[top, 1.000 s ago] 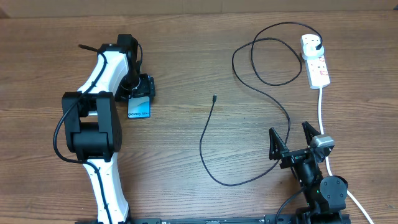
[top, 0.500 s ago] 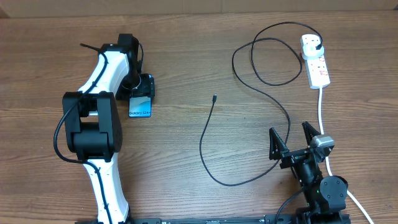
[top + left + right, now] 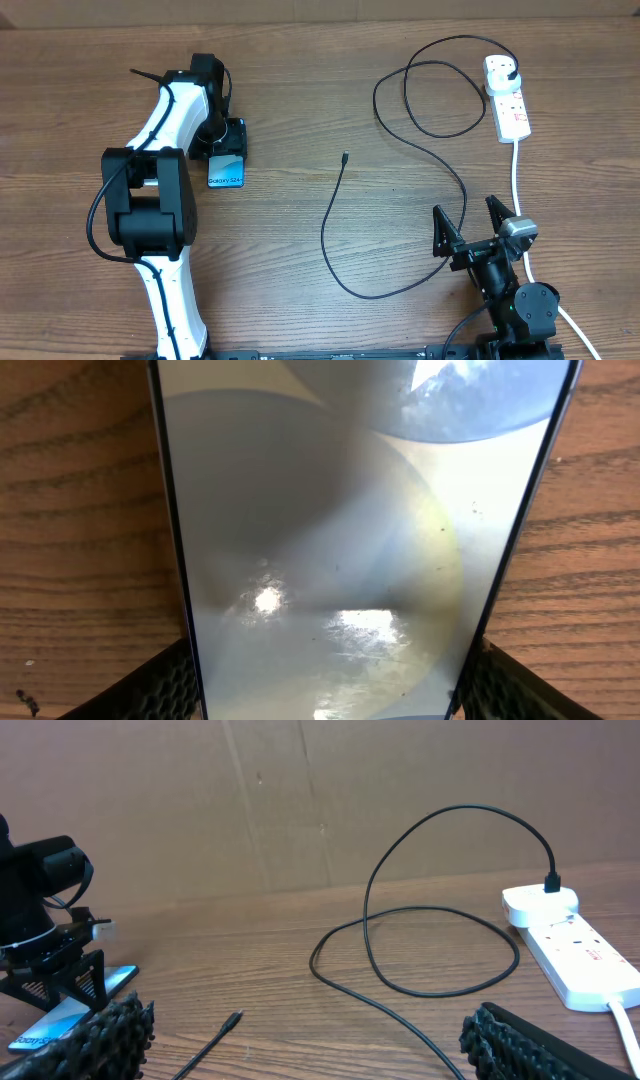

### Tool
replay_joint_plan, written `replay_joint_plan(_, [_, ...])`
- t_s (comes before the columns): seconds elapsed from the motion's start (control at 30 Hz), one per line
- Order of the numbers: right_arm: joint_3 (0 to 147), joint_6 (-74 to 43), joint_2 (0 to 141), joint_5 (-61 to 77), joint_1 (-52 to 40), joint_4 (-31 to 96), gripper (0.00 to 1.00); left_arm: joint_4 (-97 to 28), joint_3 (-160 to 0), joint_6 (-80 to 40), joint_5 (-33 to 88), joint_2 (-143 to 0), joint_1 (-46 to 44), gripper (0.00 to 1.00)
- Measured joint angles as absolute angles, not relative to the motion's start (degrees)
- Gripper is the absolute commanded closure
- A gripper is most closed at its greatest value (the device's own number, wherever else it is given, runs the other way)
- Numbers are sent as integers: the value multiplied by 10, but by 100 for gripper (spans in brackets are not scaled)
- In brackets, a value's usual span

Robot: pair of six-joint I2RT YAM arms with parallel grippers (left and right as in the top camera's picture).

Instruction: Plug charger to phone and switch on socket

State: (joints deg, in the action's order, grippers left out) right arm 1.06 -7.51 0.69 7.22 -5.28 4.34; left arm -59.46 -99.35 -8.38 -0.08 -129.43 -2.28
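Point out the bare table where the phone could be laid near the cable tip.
Bare wood lies between the phone and the charger tip, and lower centre between the left arm and the cable's bottom loop. Crowded: the right side, where charger loops, the socket and its white cord run toward the right gripper.

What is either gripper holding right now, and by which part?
The left gripper clamps the slim black-edged smartphone with the blue screen across its long side edges, near one end. The right gripper is open and empty.
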Motion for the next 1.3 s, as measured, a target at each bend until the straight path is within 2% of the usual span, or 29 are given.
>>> replay_joint_plan(0.77, [11, -75, 7, 72, -53, 43, 0, -696, -1095, -84, -3, -1312, -23, 39])
replay_joint_plan(1.3, [11, -75, 7, 72, -53, 43, 0, -699, -1096, -84, -2, -1312, -23, 84])
